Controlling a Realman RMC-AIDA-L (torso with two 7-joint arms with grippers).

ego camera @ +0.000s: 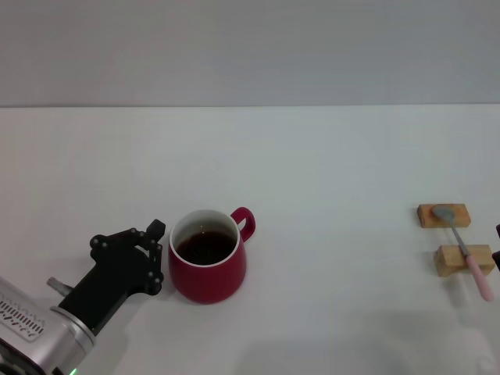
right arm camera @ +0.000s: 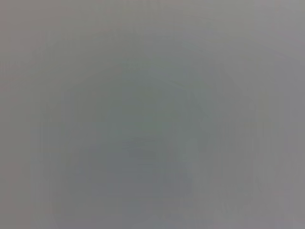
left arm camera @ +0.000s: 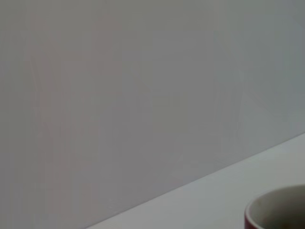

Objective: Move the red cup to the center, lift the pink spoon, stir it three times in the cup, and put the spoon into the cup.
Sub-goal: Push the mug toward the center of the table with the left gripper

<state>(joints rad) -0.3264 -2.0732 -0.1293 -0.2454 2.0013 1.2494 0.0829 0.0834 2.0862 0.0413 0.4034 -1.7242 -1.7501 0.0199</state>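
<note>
Left gripper point(ego camera: 156, 254), fingers shut, sits beside my red cup point(ego camera: 208, 266) near the counter's front-left edge. Next: slide it centre. Pink spoon point(ego camera: 467, 256) waits at the right edge.

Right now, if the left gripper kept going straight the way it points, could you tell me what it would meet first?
Most likely the red cup. The left gripper sits just to the cup's left, angled toward its side wall, with only a small gap visible. Its height is hard to judge, so it might brush the rim.
</note>
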